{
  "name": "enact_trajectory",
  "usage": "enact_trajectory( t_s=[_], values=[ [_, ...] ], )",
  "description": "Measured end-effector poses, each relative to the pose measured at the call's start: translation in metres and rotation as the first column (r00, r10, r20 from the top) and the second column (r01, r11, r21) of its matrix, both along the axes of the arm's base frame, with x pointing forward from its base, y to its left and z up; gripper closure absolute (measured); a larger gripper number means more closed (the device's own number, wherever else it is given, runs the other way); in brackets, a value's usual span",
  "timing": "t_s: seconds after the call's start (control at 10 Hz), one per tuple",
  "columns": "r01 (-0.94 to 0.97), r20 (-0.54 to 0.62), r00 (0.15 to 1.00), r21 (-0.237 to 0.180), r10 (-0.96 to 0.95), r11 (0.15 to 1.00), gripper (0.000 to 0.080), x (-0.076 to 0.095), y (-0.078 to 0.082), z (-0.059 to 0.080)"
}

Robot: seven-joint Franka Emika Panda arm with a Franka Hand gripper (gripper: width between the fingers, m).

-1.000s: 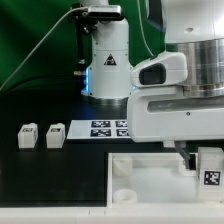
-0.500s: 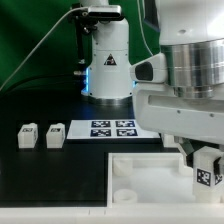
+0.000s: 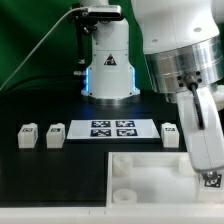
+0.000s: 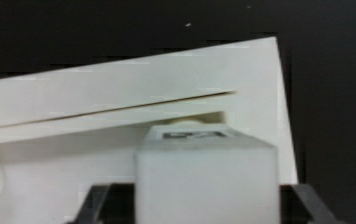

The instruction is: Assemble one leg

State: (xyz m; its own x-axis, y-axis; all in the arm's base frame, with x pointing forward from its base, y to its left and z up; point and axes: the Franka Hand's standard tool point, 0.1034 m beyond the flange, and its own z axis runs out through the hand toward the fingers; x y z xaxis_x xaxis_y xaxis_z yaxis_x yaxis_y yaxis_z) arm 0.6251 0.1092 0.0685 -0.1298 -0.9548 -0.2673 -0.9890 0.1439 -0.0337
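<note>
On the black desk (image 3: 40,180) the marker board (image 3: 110,128) lies in front of the arm's white base (image 3: 107,68), and two spare legs (image 3: 28,136) (image 3: 55,135) stand side by side toward the exterior view's left, well apart from the work. A third spare leg (image 3: 170,133) stands just beside the board's end on the exterior view's right, in full view just left of the forearm. The large white tabletop piece (image 3: 135,168) with its round corner hole fills the near edge. The pincer (image 3: 209,176) hangs over that piece's side on the exterior view's right, its black fingers (image 4: 104,200) clamped on the leg (image 4: 201,170), whose tag shows at the top face in the wrist view. Against half a second earlier the arm has swung and tilted, uncovering the board's end and the third spare leg, and the held leg stays at about the same height in the picture. The bulky forearm blocks the view of the tabletop's far corner; open black desk lies toward the exterior view's left.
</note>
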Motion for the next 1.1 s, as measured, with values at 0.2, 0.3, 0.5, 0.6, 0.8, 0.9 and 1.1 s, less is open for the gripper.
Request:
enact_trajectory(
  t_s=[0.2,0.3,0.5,0.6,0.8,0.9,1.1],
  values=[
    [-0.114,0.028,0.993,-0.017,0.115,0.993,0.0244,-0.0004,0.0009,-0.0014],
    [-0.236,0.058,0.969,-0.039,0.238,0.971,0.0244,-0.0006,0.0041,-0.0031],
    [-0.519,0.117,0.841,-0.101,0.528,0.849,0.0157,-0.0005,0.0060,-0.0029],
    [-0.601,0.132,0.779,-0.122,0.613,0.790,0.0157,-0.0003,0.0043,-0.0033],
    [-0.759,0.141,0.609,-0.181,0.780,0.625,0.0151,-0.0001,0.0037,-0.0027],
    [-0.876,0.115,0.395,-0.251,0.912,0.411,0.0151,0.0019,0.0060,0.0008],
    [-0.941,0.086,0.114,-0.309,0.990,0.136,0.0151,0.0059,0.0074,0.0046]
  ],
)
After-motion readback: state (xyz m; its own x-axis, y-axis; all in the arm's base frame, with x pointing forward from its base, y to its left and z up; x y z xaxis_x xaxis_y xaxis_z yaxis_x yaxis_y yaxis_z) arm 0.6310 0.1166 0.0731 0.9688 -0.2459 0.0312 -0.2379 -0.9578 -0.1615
